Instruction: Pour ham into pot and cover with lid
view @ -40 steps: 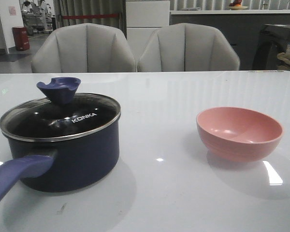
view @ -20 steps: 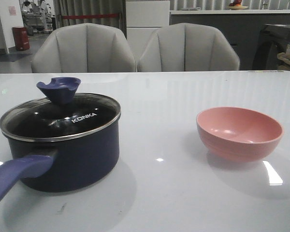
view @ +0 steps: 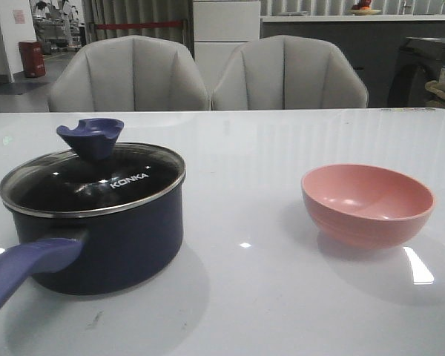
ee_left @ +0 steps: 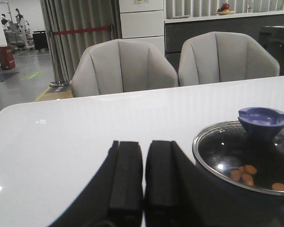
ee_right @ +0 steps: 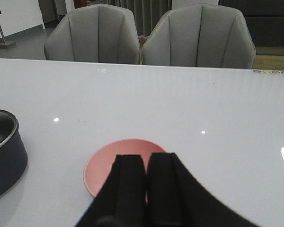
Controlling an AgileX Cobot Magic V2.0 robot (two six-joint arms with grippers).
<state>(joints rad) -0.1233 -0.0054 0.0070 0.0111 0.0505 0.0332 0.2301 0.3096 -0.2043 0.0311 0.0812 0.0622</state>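
Note:
The dark navy pot (view: 107, 245) stands at the front left of the table, its purple-blue handle (view: 22, 274) pointing toward the near edge. The glass lid (view: 96, 180) with its blue knob (view: 90, 138) sits on the pot. Through the lid (ee_left: 246, 156) in the left wrist view, several orange-brown ham pieces (ee_left: 244, 173) lie inside. My left gripper (ee_left: 143, 156) is shut and empty, beside the pot. My right gripper (ee_right: 146, 165) is shut and empty, short of the near side of the pink bowl (ee_right: 118, 163). Neither gripper shows in the front view.
The pink bowl (view: 367, 204) stands empty at the right of the white table (view: 245, 148). Two grey chairs (view: 130, 74) stand behind the table's far edge. The pot (ee_right: 2, 151) shows at the edge of the right wrist view.

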